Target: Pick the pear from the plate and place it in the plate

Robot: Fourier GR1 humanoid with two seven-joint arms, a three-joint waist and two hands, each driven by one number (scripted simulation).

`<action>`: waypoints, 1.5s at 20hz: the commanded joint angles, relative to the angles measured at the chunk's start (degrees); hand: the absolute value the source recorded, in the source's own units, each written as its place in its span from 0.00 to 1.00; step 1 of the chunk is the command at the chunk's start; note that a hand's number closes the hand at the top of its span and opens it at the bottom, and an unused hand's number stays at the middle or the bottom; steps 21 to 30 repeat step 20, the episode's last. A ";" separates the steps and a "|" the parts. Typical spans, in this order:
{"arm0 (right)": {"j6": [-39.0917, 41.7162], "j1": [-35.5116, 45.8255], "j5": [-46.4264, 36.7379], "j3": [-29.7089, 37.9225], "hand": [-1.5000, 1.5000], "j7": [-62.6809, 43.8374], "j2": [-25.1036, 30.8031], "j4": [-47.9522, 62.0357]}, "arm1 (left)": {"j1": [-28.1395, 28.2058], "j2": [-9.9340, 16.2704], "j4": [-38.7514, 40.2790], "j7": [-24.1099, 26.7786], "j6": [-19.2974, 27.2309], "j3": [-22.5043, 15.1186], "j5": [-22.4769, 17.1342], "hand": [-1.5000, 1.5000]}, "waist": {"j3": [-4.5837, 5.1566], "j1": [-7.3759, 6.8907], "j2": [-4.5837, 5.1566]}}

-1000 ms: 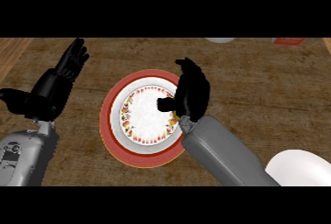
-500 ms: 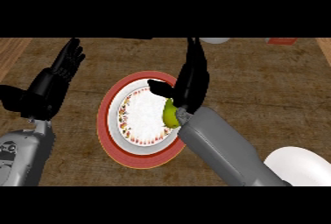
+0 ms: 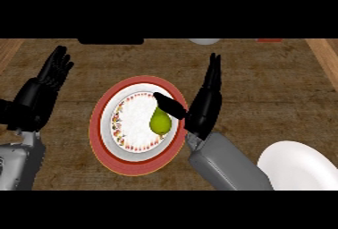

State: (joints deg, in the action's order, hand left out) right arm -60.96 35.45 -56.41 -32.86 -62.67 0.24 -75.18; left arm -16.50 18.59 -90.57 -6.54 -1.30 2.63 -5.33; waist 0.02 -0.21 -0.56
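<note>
At frame centre, release step: right hand (image 3: pixel 201 107) spread beside pear (image 3: pixel 159 121) lying on patterned plate (image 3: pixel 135 145). At left edge, left hand (image 3: pixel 41 96) resting, fingers straight. Next: withdraw clear.

Yellow-green pear (image 3: pixel 159 121); white, red-rimmed, speckled plate (image 3: pixel 132 154).

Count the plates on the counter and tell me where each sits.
2. The red-rimmed patterned plate lies at centre-left and holds the pear. A plain white plate lies at lower right, partly cut off. None looks hidden.
</note>
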 commanded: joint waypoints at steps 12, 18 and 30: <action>4.56 -42.88 -15.44 -11.13 0.00 0.23 8.25 -41.45 | 4.55 -0.18 -5.65 -1.94 -0.44 1.18 1.14 0.50 | -0.03 0.95 0.29; 2.99 -52.22 -16.34 -12.83 0.00 2.94 14.63 -48.85 | 1.45 0.70 -2.93 -1.88 -2.91 3.30 -0.23 0.50 | -0.03 0.74 0.41; 0.55 -56.33 -18.58 -15.04 0.00 4.89 15.53 -47.99 | 0.65 -2.61 -3.19 -1.84 0.28 0.39 3.02 0.50 | -0.03 0.91 0.41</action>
